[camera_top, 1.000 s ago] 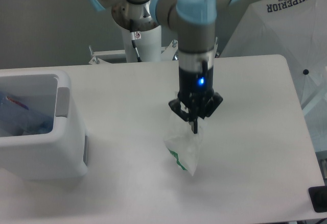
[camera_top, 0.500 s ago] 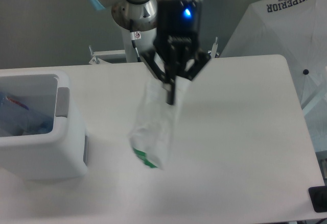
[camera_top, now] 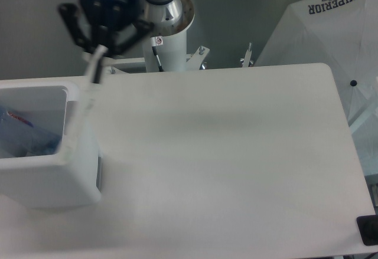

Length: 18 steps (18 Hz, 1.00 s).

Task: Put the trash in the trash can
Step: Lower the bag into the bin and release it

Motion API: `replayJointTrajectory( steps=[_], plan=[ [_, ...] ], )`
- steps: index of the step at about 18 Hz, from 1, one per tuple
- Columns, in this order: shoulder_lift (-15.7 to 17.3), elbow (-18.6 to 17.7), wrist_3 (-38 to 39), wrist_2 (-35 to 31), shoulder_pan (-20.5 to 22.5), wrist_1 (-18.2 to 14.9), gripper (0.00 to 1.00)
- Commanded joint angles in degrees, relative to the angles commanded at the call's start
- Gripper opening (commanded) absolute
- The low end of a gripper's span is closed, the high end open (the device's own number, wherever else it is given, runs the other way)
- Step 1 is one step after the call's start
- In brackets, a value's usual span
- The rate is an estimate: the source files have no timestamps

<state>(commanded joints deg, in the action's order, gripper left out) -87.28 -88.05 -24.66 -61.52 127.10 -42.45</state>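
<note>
My gripper (camera_top: 98, 51) hangs high at the upper left, just above the right rim of the trash can (camera_top: 53, 182), and is shut on the top of the translucent wrapper (camera_top: 82, 114). The wrapper trails down, motion-blurred, over the can's grey side panel. The white boxy trash can stands at the table's left edge. Inside it I see the bottle (camera_top: 32, 141), showing its blue label and a red spot.
The arm's white base column (camera_top: 171, 43) stands behind the table's far edge. A white fabric umbrella marked SUPERIOR (camera_top: 331, 23) sits past the right rear corner. A small black object (camera_top: 368, 230) lies at the front right corner.
The gripper lifted the wrapper off the table's middle and swung left and up with it, arriving over the trash can's right rim.
</note>
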Motion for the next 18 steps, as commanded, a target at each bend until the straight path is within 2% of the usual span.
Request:
replayJointTrajectory(
  steps=[2, 5, 7, 14, 18],
  plan=[
    [0.4, -1.6, -5.3, -0.1, -2.3, -0.1, 0.00],
    [1.4, -5.0, -11.4, -0.4, -3.4, -0.4, 0.00],
    [1.4, -5.5, -14.6, -0.4, -4.9, -1.0, 0.00],
    [0.6, -6.4, -15.2, -0.5, -7.7, -1.8, 0.00],
    [-1.3, -9.3, -19.2, -2.4, -9.1, -1.6, 0.00]
  ],
)
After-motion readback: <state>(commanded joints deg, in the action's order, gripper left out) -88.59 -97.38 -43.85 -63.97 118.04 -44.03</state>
